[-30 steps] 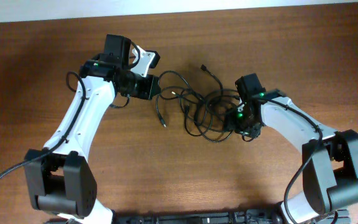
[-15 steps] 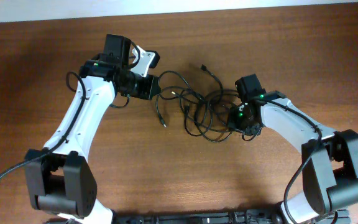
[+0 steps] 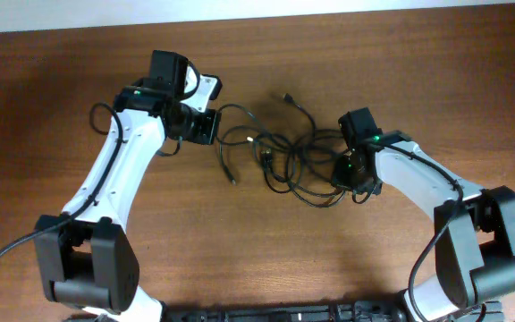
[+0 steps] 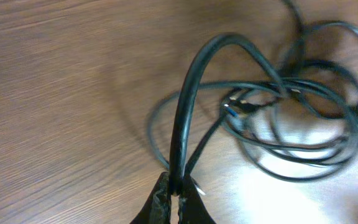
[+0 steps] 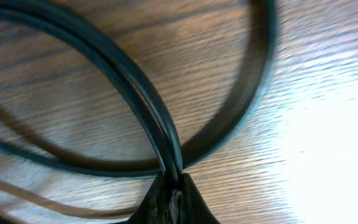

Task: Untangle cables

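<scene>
- The left gripper (image 4: 178,200) is clamped on one strand of the cables (image 3: 284,159), which arches up from the jaws.
- The right gripper (image 5: 174,194) is pinched shut on two strands lying side by side.
- The tangled loops are spread on the wooden table (image 3: 240,259) between the two arms, with a plug end (image 3: 287,97) trailing toward the far edge.
</scene>
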